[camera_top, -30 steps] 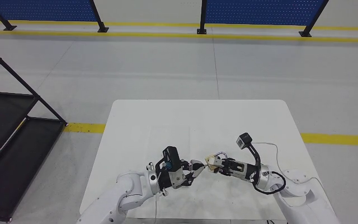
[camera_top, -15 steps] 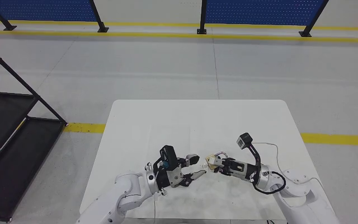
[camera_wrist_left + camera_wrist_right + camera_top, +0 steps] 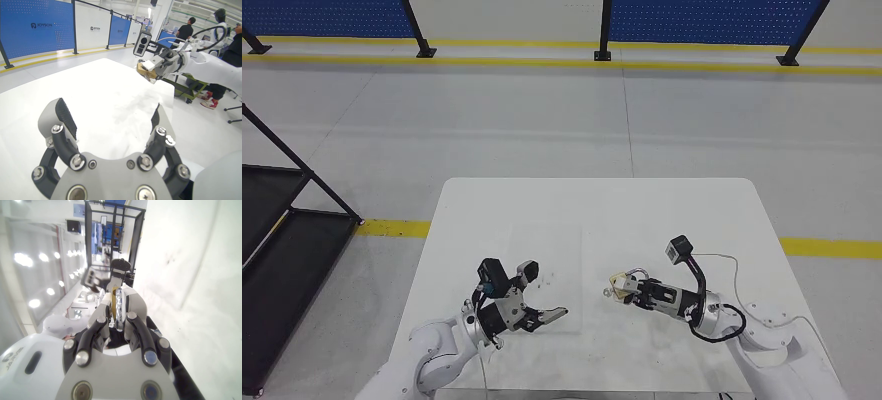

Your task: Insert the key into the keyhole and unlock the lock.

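The left wrist view gives the clearest look at the left gripper (image 3: pixel 109 105): pads (image 3: pixel 65 113) spread wide over bare table (image 3: pixel 85 85), with nothing between them. Farther right in that view, the right gripper (image 3: pixel 150 73) is clamped on the brass lock (image 3: pixel 140 69), held over the table's near right part. The right wrist view adds the chrome shackle (image 3: pixel 119 306), edge-on between the fingers (image 3: pixel 136 304). A small silver bit under the lock may be the key, but it is too small to tell. The table is white. Around it are pale floor (image 3: pixel 542 120) with yellow lines (image 3: pixel 542 62), far blue barriers (image 3: pixel 332 18) and a black rack (image 3: pixel 282 240) on the left.
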Tool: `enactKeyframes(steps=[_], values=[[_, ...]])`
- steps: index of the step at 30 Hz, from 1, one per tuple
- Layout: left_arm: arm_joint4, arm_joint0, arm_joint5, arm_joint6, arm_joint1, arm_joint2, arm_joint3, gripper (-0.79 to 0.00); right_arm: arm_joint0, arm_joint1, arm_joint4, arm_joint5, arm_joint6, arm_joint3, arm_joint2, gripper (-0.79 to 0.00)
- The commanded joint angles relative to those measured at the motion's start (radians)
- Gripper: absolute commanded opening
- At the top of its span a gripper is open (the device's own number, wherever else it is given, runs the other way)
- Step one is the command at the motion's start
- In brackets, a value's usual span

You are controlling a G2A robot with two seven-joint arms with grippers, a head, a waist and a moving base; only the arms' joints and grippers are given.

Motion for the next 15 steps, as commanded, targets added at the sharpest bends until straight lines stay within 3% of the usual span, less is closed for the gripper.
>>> enactKeyframes(steps=[1,15], values=[[0.003,0.022,-0.004,0.012,0.004,-0.030,-0.006,0.000,0.000,0.000,0.000,0.000,0.000,0.000,0.000,-0.785],[0.004,0.029,-0.005,0.015,0.005,-0.038,-0.009,0.000,0.000,0.001,-0.043,0.005,-0.024,0.003,-0.001,-0.785]])
